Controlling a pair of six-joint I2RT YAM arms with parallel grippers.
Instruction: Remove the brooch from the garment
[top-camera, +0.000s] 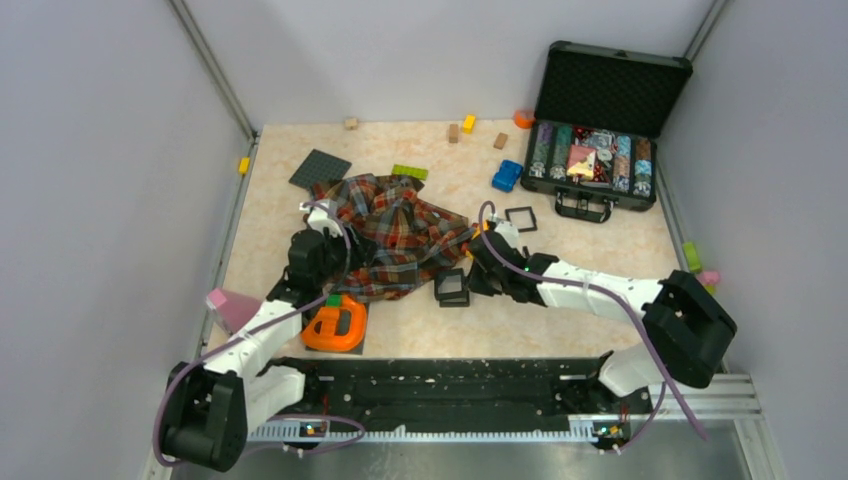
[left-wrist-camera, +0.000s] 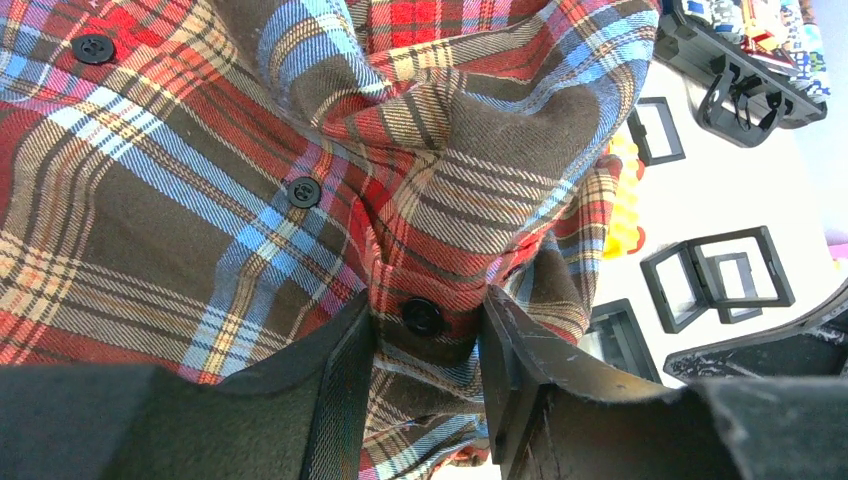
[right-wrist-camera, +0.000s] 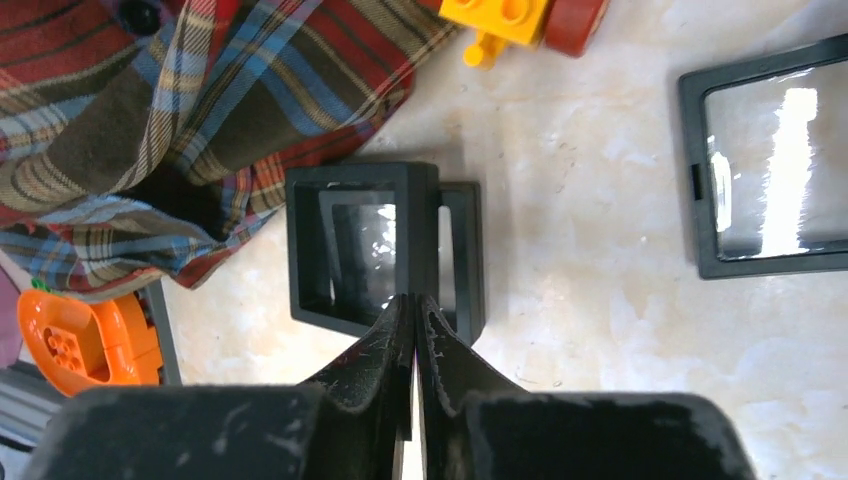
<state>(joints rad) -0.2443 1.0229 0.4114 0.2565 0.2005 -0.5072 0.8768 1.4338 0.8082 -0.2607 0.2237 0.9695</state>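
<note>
The garment (top-camera: 400, 235) is a crumpled plaid shirt in the middle of the table. It fills the left wrist view (left-wrist-camera: 300, 150) and shows at the top left of the right wrist view (right-wrist-camera: 150, 120). My left gripper (top-camera: 322, 252) is at the shirt's left edge. Its jaws (left-wrist-camera: 428, 305) are part open around a fold of the shirt that carries a black button (left-wrist-camera: 422, 316). My right gripper (top-camera: 482, 250) is at the shirt's right edge. Its fingertips (right-wrist-camera: 415, 300) are pressed together and empty, over a black frame box (right-wrist-camera: 360, 250). No brooch shows in any view.
An orange toy (top-camera: 337, 325) lies by the left arm and a yellow brick with red wheels (right-wrist-camera: 500, 15) lies beside the shirt. Black frames (top-camera: 452, 288) (top-camera: 521, 218), a blue brick (top-camera: 507, 176), a grey baseplate (top-camera: 320, 170) and an open black case (top-camera: 600, 130) surround the shirt.
</note>
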